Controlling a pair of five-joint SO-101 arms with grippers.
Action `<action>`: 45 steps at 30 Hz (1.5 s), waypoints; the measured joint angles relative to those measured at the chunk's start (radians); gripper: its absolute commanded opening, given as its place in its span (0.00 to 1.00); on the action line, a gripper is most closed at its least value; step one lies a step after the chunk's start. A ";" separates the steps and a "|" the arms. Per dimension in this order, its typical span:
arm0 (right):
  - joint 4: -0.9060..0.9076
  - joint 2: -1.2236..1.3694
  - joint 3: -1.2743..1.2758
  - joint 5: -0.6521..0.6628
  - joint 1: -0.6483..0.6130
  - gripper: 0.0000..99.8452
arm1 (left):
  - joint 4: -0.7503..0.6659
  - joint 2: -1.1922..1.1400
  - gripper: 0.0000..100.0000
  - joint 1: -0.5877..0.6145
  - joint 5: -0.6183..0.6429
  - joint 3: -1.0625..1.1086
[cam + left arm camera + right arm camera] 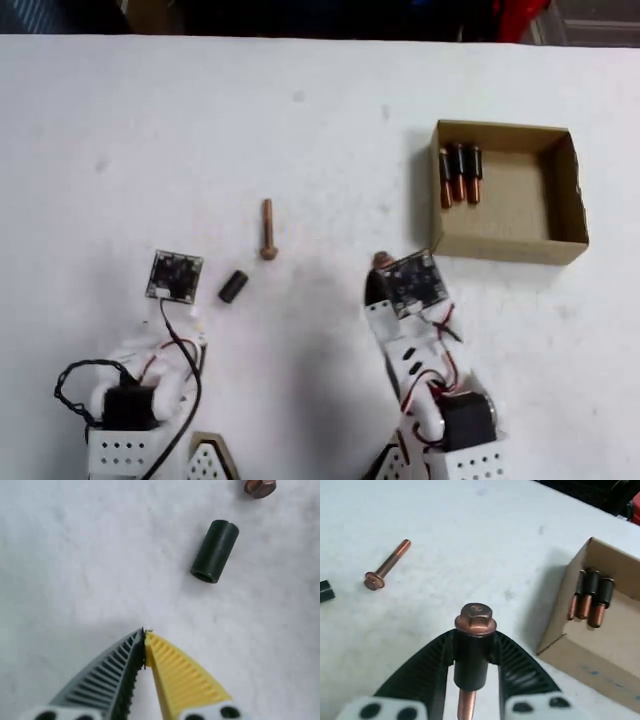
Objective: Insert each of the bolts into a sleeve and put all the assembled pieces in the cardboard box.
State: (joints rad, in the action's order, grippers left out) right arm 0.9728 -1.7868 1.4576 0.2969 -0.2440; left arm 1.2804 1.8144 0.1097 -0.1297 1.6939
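Observation:
My right gripper (470, 652) is shut on an assembled piece (473, 650), a copper bolt through a black sleeve, held just left of the cardboard box (560, 235). The box (570, 655) holds three assembled pieces (459, 173) along its left wall, also seen as the assembled pieces (588, 596) in the right wrist view. A loose copper bolt (267, 229) lies at the table's middle, the bolt (386, 566) pointing away. A loose black sleeve (233, 287) lies below it; the sleeve (215, 551) is just ahead of my left gripper (145, 632), which is shut on nothing.
The white table (300, 120) stretches bare to the left and far side. The bolt head (260, 486) sits just beyond the sleeve in the left wrist view. Both arm bases stand at the near edge.

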 measured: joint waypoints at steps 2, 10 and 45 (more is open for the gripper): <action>0.040 0.000 -0.051 0.026 0.035 0.02 | 0.000 0.000 0.02 0.000 -0.003 0.000; 0.089 0.020 -0.198 0.048 0.150 0.02 | 0.000 0.000 0.02 0.000 -0.008 0.000; 0.089 1.938 -1.554 0.048 0.443 0.02 | 0.000 0.000 0.02 0.000 -0.008 0.000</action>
State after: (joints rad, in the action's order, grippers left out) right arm 1.0618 0.1511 -0.0967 0.3445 0.1995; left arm 1.2804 1.8144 0.1097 -0.1373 1.6939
